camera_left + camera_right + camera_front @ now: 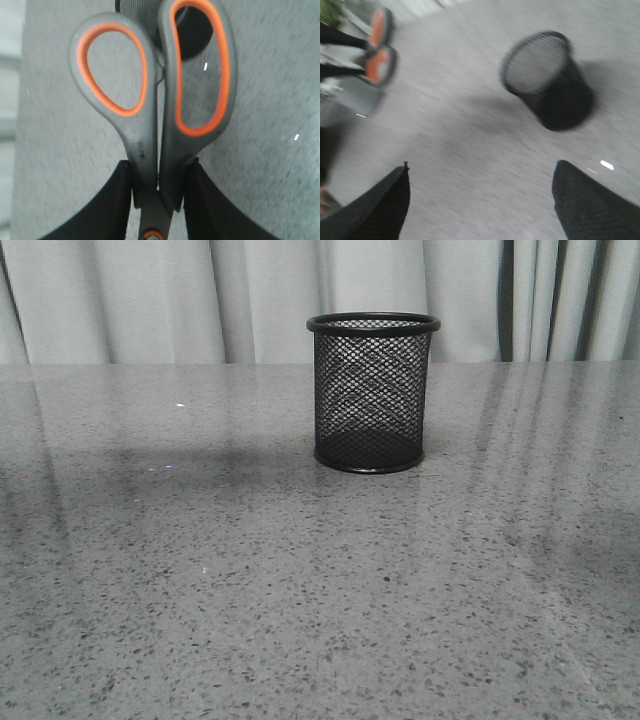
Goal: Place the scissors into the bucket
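The black wire-mesh bucket stands upright and empty on the grey speckled table, a little right of centre at the back. It also shows blurred in the right wrist view. My left gripper is shut on the scissors, clamping them just below the grey, orange-lined handle loops, above the pivot rivet. The blades are hidden. The bucket's rim shows dark behind the handles. The scissors' orange loops show at the far edge of the right wrist view. My right gripper is open and empty above the table. Neither gripper shows in the front view.
The grey speckled table runs from the front edge back to pale curtains behind it. A soft shadow lies on the table left of the bucket.
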You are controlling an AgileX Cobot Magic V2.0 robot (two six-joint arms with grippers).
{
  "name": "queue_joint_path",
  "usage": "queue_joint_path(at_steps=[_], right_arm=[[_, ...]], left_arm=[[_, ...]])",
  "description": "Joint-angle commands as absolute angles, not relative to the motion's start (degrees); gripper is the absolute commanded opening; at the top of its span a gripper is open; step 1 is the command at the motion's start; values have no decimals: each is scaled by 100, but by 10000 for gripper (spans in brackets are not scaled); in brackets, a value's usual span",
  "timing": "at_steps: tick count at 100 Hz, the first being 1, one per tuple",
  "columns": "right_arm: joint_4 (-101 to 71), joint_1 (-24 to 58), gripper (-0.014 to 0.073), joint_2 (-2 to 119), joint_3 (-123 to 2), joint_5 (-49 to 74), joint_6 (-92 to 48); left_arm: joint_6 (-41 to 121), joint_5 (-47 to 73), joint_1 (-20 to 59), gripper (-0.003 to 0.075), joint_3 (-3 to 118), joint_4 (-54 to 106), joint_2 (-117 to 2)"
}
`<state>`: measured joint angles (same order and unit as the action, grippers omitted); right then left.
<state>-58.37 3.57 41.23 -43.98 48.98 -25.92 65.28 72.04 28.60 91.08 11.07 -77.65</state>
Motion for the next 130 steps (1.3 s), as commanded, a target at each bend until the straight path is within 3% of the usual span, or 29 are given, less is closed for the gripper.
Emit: queue_joint_path(at_steps=[1,36,82,91,111,117,130], right_arm=[[-7041,369,529,4164,-4595,4596,-3150],[-8722,369,529,4746,-4744,5190,-4224],[-9183,369,506,5934,-5459,6226,-4887],[-9194,369,407,6101,-5610,6300,-4887],[-9208,369,20,6246,-5698,6318,-4930],[-9208,369,-70,6258,-5698,6269,-4943],[-9208,369,-62,6258,-5698,6093,-4968]], left_arm=[[6183,7191,3247,-11,9436,1208,-7557],[5637,6357,4780,-11,9530,792,-7557],[5221,5458,5021,-10,9530,879,-7589],[5221,5405,5021,-10,9530,904,-7643],[5221,5405,5021,6,9530,1096,-7744],[5221,5405,5021,69,9530,1121,-7744],[5221,5453,5021,319,9530,1029,-7744]])
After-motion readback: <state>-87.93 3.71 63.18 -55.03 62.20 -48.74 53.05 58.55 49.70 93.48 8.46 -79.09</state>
